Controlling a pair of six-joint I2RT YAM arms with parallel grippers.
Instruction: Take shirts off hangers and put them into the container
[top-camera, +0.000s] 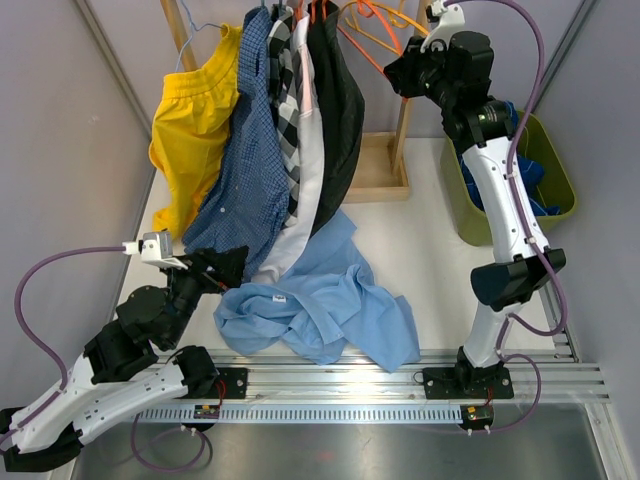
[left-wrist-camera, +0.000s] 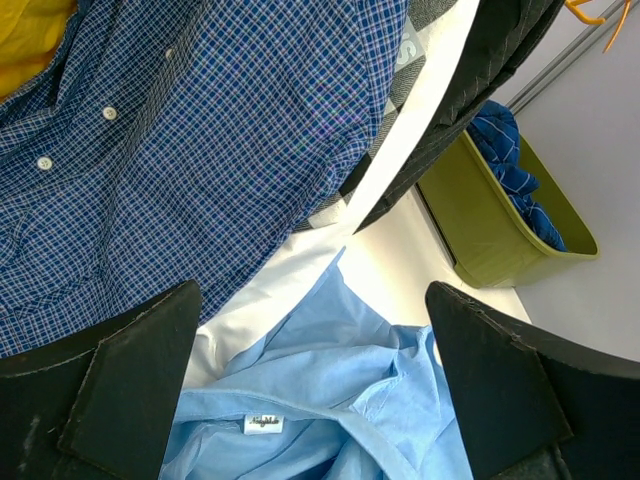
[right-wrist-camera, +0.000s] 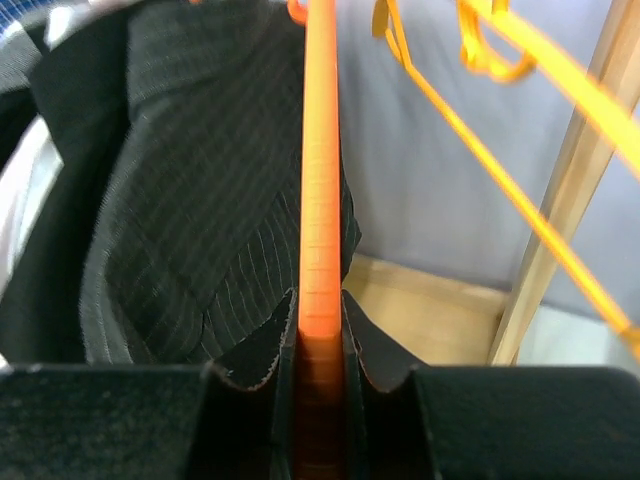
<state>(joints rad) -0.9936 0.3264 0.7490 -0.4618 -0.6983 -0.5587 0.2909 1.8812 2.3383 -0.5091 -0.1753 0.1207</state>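
Black pinstriped cloth shirt (top-camera: 335, 110) hangs at the right end of the row on the wooden clothes rack (top-camera: 403, 130), but it is not in hand. My right pincer (right-wrist-camera: 318, 315) is up at the rack's rail, clamped on a thin bright orange hanger (right-wrist-camera: 320, 170). The hanger's bar runs straight away from the pincer, and the black cloth drapes just to its left in the right wrist view. This hanger does not sit inside that shirt. The right arm is by far the nearer one, so I reckon freeing the shirt falls to it.

Further left along the rack hang a white shirt (top-camera: 310, 160), a black-and-white check shirt (top-camera: 287, 90), a dark blue fine check shirt (top-camera: 245, 140) and a yellow shirt (top-camera: 195, 120).

In front of the rack a crumpled light blue shirt (top-camera: 330, 300) lies on the white tabletop (top-camera: 420, 250). My left pincer (left-wrist-camera: 312, 300) hovers well above the tabletop with its jaws spread wide, holding nothing.

Right of the rack stands the olive-green rectangular plastic tub (top-camera: 562, 170), with dark blue cloth (left-wrist-camera: 510, 150) already in it.
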